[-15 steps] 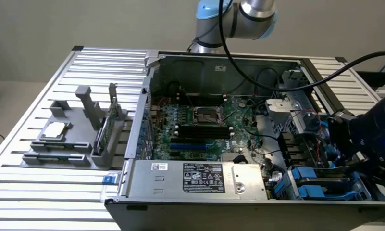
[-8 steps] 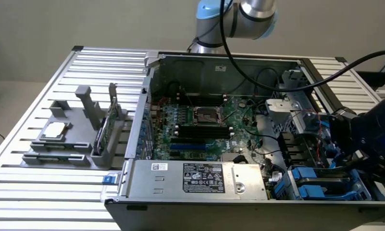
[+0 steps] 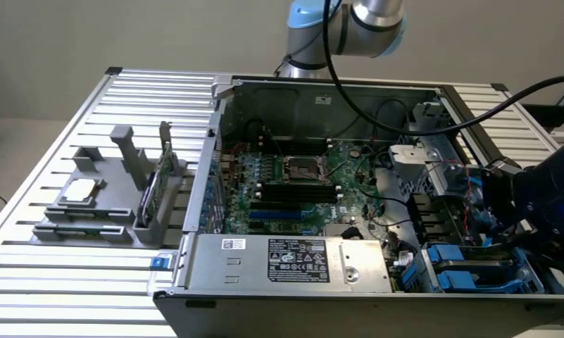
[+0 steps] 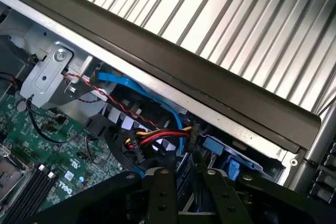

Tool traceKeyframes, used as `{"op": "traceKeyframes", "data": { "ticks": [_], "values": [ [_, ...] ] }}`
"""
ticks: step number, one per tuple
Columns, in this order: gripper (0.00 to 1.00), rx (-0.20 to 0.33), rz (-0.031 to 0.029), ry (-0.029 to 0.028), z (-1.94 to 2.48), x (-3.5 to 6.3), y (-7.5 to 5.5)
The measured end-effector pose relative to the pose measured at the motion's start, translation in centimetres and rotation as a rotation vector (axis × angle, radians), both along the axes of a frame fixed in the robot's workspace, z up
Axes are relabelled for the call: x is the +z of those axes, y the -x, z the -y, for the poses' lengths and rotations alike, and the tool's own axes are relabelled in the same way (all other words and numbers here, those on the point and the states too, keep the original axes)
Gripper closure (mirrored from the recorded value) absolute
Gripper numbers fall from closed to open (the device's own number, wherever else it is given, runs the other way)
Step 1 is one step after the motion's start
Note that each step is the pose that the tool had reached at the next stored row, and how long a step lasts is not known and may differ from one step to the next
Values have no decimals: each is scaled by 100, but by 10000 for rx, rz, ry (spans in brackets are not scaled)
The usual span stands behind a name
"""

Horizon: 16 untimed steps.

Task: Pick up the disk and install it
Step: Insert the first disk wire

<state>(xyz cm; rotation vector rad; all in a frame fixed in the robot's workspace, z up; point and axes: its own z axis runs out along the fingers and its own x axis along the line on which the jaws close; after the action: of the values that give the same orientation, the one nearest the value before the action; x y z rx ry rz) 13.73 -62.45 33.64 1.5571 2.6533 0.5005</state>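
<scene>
The disk (image 3: 472, 270) sits low in the drive bay at the front corner of the open computer case (image 3: 291, 91), on the exterior view's right. It has a dark top and bright blue rails (image 4: 221, 148). My gripper (image 3: 512, 238) hangs right over that bay on the black wrist. In the wrist view the gripper (image 4: 184, 176) points down into the bay. Its two black fingers (image 4: 159, 190) stand a narrow gap apart, closed on the dark edge of the disk between them. The fingertips are hidden by the bay.
Red, yellow and black power wires (image 4: 152, 137) and a blue data cable (image 4: 131, 85) run close beside the bay. The motherboard (image 3: 296, 179) and silver power supply (image 3: 301, 260) take up the case. A grey fixture (image 3: 108, 197) on the slatted table holds a chip and a green card.
</scene>
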Motion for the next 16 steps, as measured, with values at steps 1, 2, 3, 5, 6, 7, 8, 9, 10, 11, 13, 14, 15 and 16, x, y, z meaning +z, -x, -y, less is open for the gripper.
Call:
{"op": "traceKeyframes", "data": {
  "ticks": [1,2,3,5,6,7,8,9,10,11,13,14,15,16],
  "values": [
    [75,-22,-34,-3,1,0,0],
    [75,-43,-69,-6,1,1,0],
    [75,-63,-108,-10,2,1,0],
    [73,-98,-165,-24,4,0,0],
    [73,-109,-175,-40,4,0,-2],
    [66,-118,-178,-64,5,-1,-4],
    [66,-129,-179,-96,6,0,-6],
    [66,-139,-179,-133,6,-1,-9],
    [66,-146,-180,-178,7,-1,-15],
    [66,-151,-180,-226,8,-2,-21],
    [66,-156,-181,-330,11,-5,-39],
    [66,-158,-182,-378,14,-6,-46],
    [66,-161,-184,-424,19,-8,-50],
    [66,-169,-186,-464,24,-10,-50]
  ]
}}
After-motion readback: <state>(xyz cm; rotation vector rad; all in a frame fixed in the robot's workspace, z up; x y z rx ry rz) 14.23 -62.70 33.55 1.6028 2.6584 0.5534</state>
